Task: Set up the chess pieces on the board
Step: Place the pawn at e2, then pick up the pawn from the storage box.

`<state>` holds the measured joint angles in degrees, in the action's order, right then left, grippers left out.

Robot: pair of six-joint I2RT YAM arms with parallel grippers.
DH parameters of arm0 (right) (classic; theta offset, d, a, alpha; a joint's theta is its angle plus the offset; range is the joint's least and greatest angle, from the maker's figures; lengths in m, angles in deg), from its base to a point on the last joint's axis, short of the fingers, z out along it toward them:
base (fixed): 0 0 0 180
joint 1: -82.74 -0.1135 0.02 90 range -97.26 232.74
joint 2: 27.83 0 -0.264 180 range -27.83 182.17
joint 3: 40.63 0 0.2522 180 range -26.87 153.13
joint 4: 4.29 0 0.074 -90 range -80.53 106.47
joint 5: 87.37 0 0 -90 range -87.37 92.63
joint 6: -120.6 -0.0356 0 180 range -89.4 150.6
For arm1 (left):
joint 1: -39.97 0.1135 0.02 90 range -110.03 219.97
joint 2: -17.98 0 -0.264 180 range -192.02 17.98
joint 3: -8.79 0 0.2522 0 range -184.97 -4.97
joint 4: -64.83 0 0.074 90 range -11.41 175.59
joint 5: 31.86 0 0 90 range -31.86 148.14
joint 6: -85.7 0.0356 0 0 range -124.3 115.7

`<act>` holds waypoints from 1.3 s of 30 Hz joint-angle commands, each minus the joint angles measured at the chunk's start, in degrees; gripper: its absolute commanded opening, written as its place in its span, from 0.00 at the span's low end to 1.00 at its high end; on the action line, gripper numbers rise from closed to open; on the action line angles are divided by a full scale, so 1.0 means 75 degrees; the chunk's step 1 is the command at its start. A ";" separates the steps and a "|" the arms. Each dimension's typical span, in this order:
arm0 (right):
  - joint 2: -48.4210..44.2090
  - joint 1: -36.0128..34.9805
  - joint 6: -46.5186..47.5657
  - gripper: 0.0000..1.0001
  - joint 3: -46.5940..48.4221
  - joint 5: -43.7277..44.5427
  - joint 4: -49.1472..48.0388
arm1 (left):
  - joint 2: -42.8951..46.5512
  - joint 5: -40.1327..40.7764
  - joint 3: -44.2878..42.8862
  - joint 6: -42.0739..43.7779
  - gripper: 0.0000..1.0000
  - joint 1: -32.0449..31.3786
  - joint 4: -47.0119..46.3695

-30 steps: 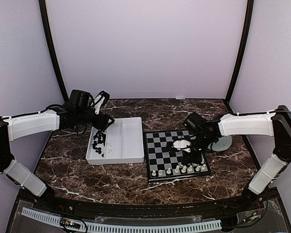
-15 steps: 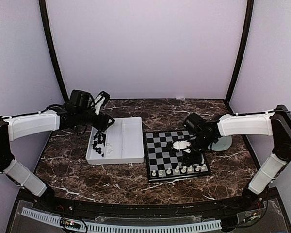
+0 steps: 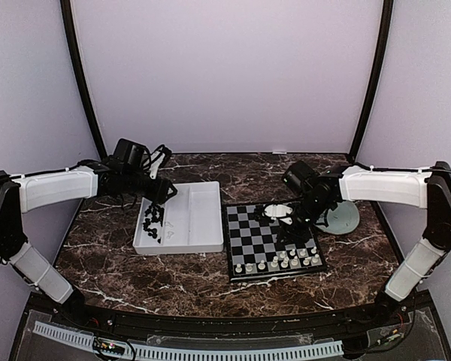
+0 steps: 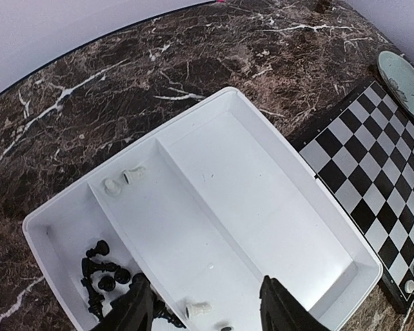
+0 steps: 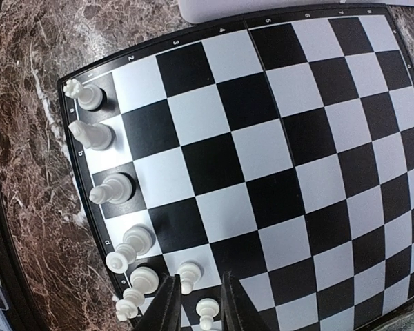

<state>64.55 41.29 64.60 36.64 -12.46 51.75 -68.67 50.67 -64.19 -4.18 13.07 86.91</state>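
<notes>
The board (image 3: 264, 233) lies right of centre, with a row of white chess pieces (image 3: 278, 263) along its near edge. My right gripper (image 3: 289, 226) hovers above the board. In the right wrist view its jaws (image 5: 199, 307) are open, a little apart, over two white pawns (image 5: 188, 274) that stand free beside the edge row (image 5: 100, 134). My left gripper (image 3: 161, 194) hangs open over the white tray (image 3: 195, 218). A white piece (image 4: 196, 309) lies between its fingers, black pieces (image 4: 100, 272) are heaped at its left finger, and two white pieces (image 4: 124, 181) lie farther off.
A pale green round plate (image 3: 344, 218) sits right of the board, under the right arm. The tray touches the board's left rim (image 4: 372, 158). Dark marble table (image 3: 210, 278) surrounds both, with black posts at the back corners.
The right gripper has opened, let go of a white pawn near the edge row, and risen and drawn back over the board. The left gripper's jaws have narrowed slightly above the tray.
</notes>
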 commanded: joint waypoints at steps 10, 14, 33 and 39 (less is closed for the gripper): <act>-0.0415 0.0437 -0.0396 0.24 0.0337 -0.0797 -0.0246 | -0.0424 0.0532 -0.1148 -0.1389 0.40 -0.0581 0.3104; -0.0518 0.0461 -0.0491 0.24 0.0125 -0.0945 -0.0473 | -0.0942 0.0718 -0.1845 -0.1466 0.39 -0.1038 0.3833; -0.0786 0.0533 -0.0571 0.24 -0.0211 -0.1166 -0.0801 | -0.2948 0.1831 -0.3833 0.0327 0.35 -0.1169 0.6398; -0.0741 0.0534 -0.0613 0.23 -0.0180 -0.1210 -0.0842 | -0.3272 0.1183 -0.3701 -0.0300 0.35 -0.1172 0.6322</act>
<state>59.94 45.03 60.71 35.66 -20.37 47.03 -91.91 62.19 -91.82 -4.75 4.24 132.20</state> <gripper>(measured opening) 0.235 0.347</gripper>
